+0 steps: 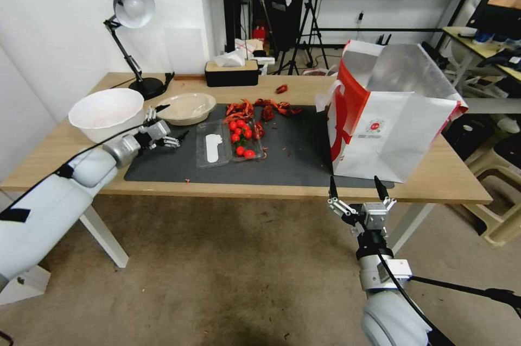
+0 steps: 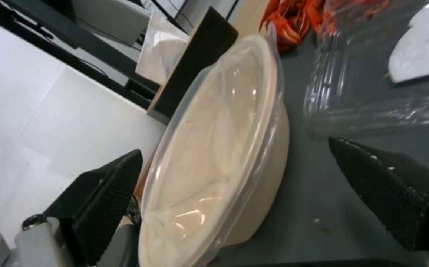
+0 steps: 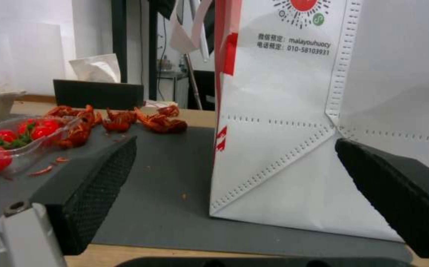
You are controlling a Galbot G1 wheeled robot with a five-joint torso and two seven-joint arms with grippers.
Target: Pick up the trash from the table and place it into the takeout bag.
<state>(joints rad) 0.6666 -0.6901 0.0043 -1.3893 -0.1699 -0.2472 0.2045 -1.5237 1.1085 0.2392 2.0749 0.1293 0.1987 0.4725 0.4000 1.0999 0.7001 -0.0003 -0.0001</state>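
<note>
Our left tool [image 1: 163, 127] points at the beige bowl, fingers spread; our right tool [image 1: 358, 189] hangs spread before the takeout bag [image 1: 388, 134].

two bowls [image 1: 106, 112], one bag [image 1: 388, 112], one lamp [image 1: 132, 9]

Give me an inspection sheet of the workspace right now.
Surface: table with dark mat.
Job's things: beige bowl, clear tray of tomatoes, crayfish shells; bag upright, open.
Clutter: white bowl, tissue box, lamp.
Grippers: left gripper open, pointing at the beige bowl; right gripper open, before the bag.
Cables: black cable along the right arm.
Surroundings: tripods, stools, desk.
</note>
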